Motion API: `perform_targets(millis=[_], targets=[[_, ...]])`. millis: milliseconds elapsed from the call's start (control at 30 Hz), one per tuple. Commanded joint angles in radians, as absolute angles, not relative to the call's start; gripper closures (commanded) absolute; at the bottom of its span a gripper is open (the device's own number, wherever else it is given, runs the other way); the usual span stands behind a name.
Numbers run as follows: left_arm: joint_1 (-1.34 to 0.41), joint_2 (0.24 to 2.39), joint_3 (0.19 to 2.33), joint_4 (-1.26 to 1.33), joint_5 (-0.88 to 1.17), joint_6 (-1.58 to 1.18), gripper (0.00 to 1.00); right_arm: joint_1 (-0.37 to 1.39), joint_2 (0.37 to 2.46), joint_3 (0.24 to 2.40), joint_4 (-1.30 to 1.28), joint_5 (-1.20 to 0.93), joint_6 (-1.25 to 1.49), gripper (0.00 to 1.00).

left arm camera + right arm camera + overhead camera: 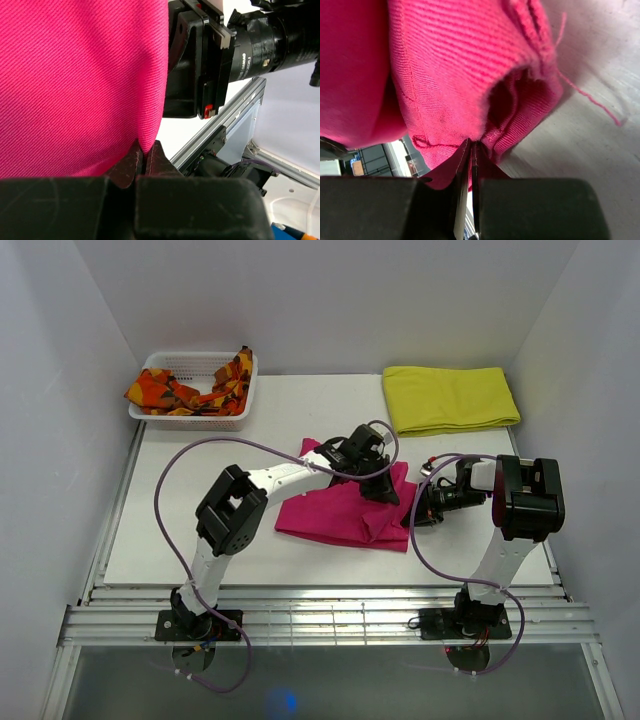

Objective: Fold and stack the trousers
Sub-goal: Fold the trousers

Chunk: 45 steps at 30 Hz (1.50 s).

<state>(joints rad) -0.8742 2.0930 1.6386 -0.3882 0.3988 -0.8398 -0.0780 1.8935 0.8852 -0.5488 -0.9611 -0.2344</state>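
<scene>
The magenta-pink trousers (340,512) lie bunched in the middle of the white table, between the two arms. My left gripper (382,490) is over their upper right part and is shut on a fold of the pink cloth (80,85). My right gripper (412,512) is at their right edge and is shut on a hemmed end of the cloth (470,75), with a loose thread trailing onto the table. The jaws of both grippers are pressed together with cloth pinched between them.
A folded yellow cloth (450,398) lies at the back right. A white basket (195,412) with an orange-and-red patterned cloth (190,390) stands at the back left. The right arm's wrist camera (260,45) is close beside my left gripper.
</scene>
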Motion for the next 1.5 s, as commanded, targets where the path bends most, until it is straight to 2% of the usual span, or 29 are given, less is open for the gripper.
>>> perform_targets(millis=[0, 667, 700, 733, 800, 833, 900, 933, 1000, 1167, 1233, 1300, 1367, 1467], targets=[[-0.899, 2.082, 1.709, -0.341, 0.425, -0.890, 1.00, -0.071, 1.873, 0.871, -0.529, -0.969, -0.233, 0.92], [-0.904, 2.151, 1.761, -0.316, 0.429, -0.936, 0.99, -0.058, 1.829, 0.857, -0.525, -0.974, -0.232, 0.92], [-0.905, 2.155, 1.756, -0.305, 0.436, -0.940, 0.89, -0.058, 1.829, 0.862, -0.534, -0.971, -0.238, 0.89], [-0.905, 2.160, 1.753, -0.296, 0.442, -0.943, 0.74, -0.058, 1.821, 0.874, -0.555, -0.969, -0.242, 0.74], [-0.902, 2.164, 1.756, -0.295, 0.440, -0.934, 0.68, -0.061, 1.801, 0.893, -0.583, -0.954, -0.268, 0.62], [-0.899, 2.163, 1.758, -0.293, 0.440, -0.921, 0.62, -0.070, 1.789, 0.897, -0.612, -0.947, -0.278, 0.55], [-0.882, 2.135, 1.749, -0.296, 0.442, -0.905, 0.55, -0.089, 1.749, 0.903, -0.652, -0.917, -0.328, 0.48], [-0.874, 2.119, 1.740, -0.298, 0.440, -0.893, 0.48, -0.118, 1.737, 0.905, -0.701, -0.905, -0.351, 0.45], [-0.839, 2.065, 1.698, -0.290, 0.451, -0.879, 0.39, -0.155, 1.709, 0.913, -0.751, -0.856, -0.426, 0.40], [-0.766, 1.935, 1.632, -0.296, 0.489, -0.792, 0.29, -0.334, 1.733, 1.029, -0.973, -0.773, -0.603, 0.42], [-0.724, 1.858, 1.596, -0.301, 0.508, -0.749, 0.29, -0.382, 1.758, 1.084, -1.058, -0.787, -0.692, 0.44], [-0.660, 1.777, 1.519, -0.285, 0.544, -0.680, 0.29, -0.384, 1.741, 1.153, -1.156, -0.834, -0.728, 0.46], [-0.612, 1.737, 1.471, -0.282, 0.670, -0.596, 0.27, -0.358, 1.718, 1.189, -1.187, -0.906, -0.742, 0.45], [-0.517, 1.662, 1.370, -0.299, 0.779, -0.459, 0.21, -0.230, 1.683, 1.197, -1.221, -0.983, -0.744, 0.45]])
